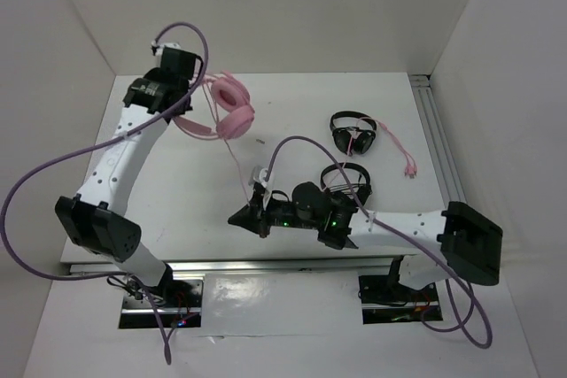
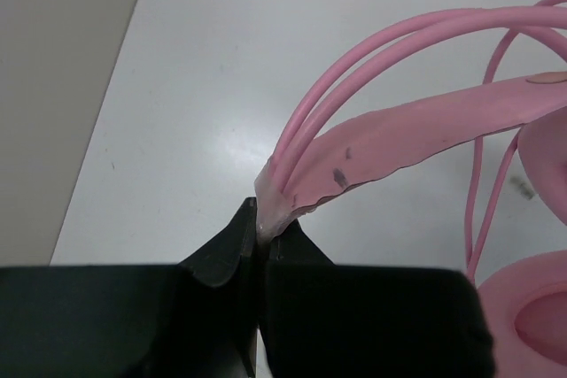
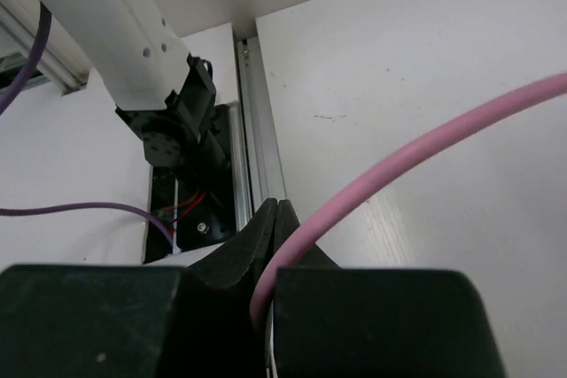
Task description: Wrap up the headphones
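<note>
Left claw clenched on headband end of headphones. Headphones sat well left of far black headset. Right claw clenched on thin pink cable, nearer than that headset and to its left. Cable ran from headphones to right claw.

I find no text, label, brand or number that I can read in any of my three views. The few small dark marks on the flat pink band of the headphones are too smudged to read as letters.
</note>
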You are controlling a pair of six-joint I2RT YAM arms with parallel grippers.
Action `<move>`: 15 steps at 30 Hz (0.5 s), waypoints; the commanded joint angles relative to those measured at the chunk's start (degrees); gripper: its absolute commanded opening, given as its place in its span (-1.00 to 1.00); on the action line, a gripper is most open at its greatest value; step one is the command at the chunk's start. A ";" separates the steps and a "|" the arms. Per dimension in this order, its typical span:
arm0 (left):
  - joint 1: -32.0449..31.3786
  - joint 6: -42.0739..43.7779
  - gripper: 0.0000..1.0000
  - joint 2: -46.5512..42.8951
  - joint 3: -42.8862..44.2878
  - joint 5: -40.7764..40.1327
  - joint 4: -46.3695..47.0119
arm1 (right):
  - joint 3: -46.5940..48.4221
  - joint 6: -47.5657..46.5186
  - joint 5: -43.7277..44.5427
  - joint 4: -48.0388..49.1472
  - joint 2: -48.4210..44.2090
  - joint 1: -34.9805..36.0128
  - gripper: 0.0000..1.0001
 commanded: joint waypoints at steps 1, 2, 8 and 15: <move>-2.75 -1.50 -1.00 -1.14 -5.79 -3.30 6.72 | 8.11 -9.96 7.15 -20.88 -4.94 1.54 -1.00; -3.64 -0.45 -1.00 -1.14 -7.20 -4.19 6.72 | 9.97 -11.38 7.16 -23.98 -5.65 2.15 -1.00; -7.68 6.49 -1.00 -5.87 -23.62 -0.17 9.61 | 22.97 -24.37 26.54 -42.81 -8.82 2.69 -1.00; -12.87 17.05 -1.00 -17.29 -33.75 10.11 14.46 | 37.23 -35.80 48.71 -52.77 -4.78 2.16 -1.00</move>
